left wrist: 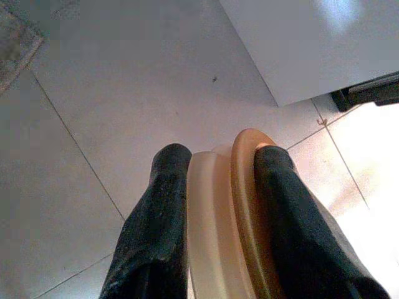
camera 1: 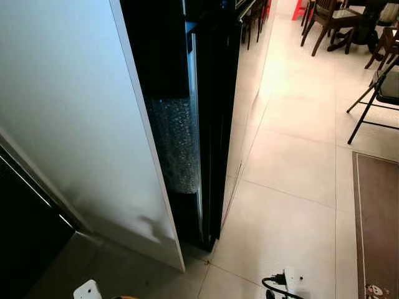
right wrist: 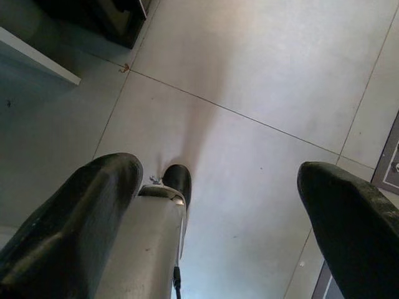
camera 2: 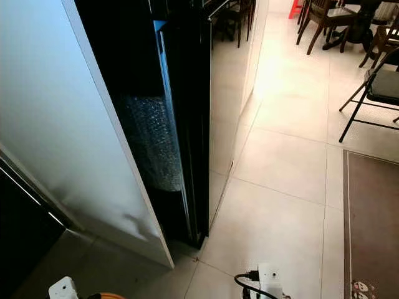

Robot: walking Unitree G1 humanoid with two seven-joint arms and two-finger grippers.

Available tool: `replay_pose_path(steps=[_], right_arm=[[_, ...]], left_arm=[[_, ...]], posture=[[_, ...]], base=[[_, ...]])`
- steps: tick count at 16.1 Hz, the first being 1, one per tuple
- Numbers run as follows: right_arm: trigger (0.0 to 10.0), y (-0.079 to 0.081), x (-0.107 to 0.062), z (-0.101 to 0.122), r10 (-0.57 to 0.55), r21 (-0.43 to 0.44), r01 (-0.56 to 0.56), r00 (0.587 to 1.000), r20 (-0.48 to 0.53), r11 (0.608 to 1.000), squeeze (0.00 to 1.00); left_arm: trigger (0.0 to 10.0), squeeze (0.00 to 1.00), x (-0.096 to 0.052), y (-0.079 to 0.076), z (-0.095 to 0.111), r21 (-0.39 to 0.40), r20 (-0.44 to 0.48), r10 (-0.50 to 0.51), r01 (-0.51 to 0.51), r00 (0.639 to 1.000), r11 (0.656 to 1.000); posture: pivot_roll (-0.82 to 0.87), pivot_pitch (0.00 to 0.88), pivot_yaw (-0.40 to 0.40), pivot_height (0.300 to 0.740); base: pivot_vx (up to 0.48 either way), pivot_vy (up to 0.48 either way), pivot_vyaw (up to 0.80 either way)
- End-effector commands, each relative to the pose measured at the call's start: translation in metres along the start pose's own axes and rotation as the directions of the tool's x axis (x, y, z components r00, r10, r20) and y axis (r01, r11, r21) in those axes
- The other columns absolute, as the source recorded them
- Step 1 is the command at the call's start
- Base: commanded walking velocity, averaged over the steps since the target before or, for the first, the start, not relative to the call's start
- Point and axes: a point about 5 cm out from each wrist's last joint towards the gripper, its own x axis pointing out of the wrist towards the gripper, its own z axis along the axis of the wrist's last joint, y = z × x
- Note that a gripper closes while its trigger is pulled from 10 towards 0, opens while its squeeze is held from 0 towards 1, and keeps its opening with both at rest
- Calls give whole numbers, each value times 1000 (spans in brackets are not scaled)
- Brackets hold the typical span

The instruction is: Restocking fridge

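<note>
A tall white fridge panel stands on the left, with a dark gap and a glossy black side to its right. Bubble wrap shows inside the gap. In the left wrist view my left gripper is shut on a round cream and orange container, held low over the floor tiles near the white panel's bottom corner. An orange edge of the container peeks in at the bottom of the head view. My right gripper hangs open above the floor, holding nothing.
A white part of my right arm with a black plug shows above the tiles just ahead. To the right lies a brown rug, with a folding chair beyond it. Wooden chairs stand further back. Pale tiled floor runs ahead.
</note>
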Motion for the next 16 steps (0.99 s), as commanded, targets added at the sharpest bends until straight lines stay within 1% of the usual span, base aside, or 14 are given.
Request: replay_pose_path(steps=[1, 2, 9, 14, 16], right_arm=[[10000, -1, 0, 3, 2, -3, -2, 1000, 16, 1000, 0], [10000, -1, 0, 3, 1, -1, -1, 1000, 13, 1000, 0], [10000, -1, 0, 0, -3, 0, 3, 1000, 3, 1000, 0], [10000, -1, 0, -1, -9, 14, 9, 1000, 2, 1000, 0], [10000, -1, 0, -1, -10, 18, 10, 1000, -4, 1000, 0]], left_arm=[[10000, 0, 0, 0, -3, 18, -14, -4, 4, 1000, 1000], [10000, 0, 0, -2, -2, 15, -13, -6, 7, 1000, 1000], [10000, 0, -1, -3, -5, 11, -19, -13, 13, 1000, 1000], [10000, 0, -1, -6, -7, 21, -20, -22, 23, 1000, 1000], [10000, 0, -1, -7, -8, 26, -23, -25, 25, 999, 999]], posture=[[-102, 74, 24, 740], [-97, 84, 18, 740], [-91, 121, 19, 740], [-91, 126, 20, 740], [-94, 129, 23, 740]], base=[[0, 0, 0], [0, 0, 0], [0, 321, 0], [0, 285, 0], [0, 249, -700]])
